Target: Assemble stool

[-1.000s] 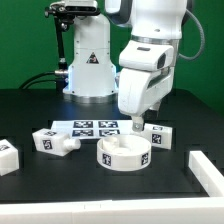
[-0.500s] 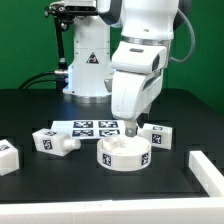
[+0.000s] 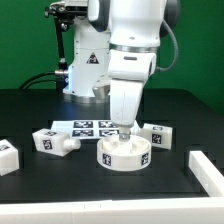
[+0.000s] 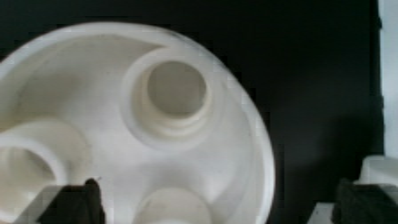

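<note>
2 dark fingertips (image 4: 80,197) of the gripper (image 3: 122,133) stand wide apart, empty, above the smooth white round rimmed seat (image 3: 109,156).

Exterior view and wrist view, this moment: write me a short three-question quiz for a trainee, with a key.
1. True or false: the gripper is shut on a leg.
2. The gripper hangs over: A) the seat; B) the marker board; C) a leg.
3. Fill in: in the wrist view the gripper's fingers stand wide apart, so the gripper is ____.
Key: 1 false; 2 A; 3 open.
</note>
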Controlling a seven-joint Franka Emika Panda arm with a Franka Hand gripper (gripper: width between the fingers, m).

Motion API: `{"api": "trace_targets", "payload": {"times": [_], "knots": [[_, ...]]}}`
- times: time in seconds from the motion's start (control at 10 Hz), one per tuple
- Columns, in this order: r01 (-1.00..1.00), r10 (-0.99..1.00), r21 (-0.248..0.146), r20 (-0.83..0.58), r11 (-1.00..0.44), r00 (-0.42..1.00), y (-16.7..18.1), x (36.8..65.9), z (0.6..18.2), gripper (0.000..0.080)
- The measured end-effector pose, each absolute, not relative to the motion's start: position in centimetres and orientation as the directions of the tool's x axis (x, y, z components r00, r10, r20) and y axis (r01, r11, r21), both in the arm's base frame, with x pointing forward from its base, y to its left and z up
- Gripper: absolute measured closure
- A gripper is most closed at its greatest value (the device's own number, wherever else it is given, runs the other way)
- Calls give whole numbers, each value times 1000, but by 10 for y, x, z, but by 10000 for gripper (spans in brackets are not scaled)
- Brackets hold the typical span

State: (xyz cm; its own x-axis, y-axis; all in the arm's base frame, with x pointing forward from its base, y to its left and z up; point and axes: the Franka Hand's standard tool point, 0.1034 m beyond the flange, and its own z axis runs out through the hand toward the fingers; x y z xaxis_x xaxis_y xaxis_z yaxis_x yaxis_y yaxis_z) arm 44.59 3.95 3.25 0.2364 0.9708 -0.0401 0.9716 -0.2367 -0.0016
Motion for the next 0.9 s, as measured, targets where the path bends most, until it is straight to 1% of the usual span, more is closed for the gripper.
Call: {"api": "trace_targets", "payload": {"times": [0.1, 0.3, 0.5, 0.7, 0.8, 0.9], "knots": [[973, 972, -3, -35, -231, 231, 40, 444, 25, 151], [973, 973, -22, -39, -230, 229, 35, 444, 14, 151], [972, 972, -26, -40, -233, 232, 34, 445, 11, 151], [972, 972, -28, -40, -233, 232, 34, 444, 11, 408], [972, 972, -28, -40, -233, 232, 34, 444, 11, 408], [977, 977, -31, -43, -210, 208, 33, 445, 11, 609]]}}
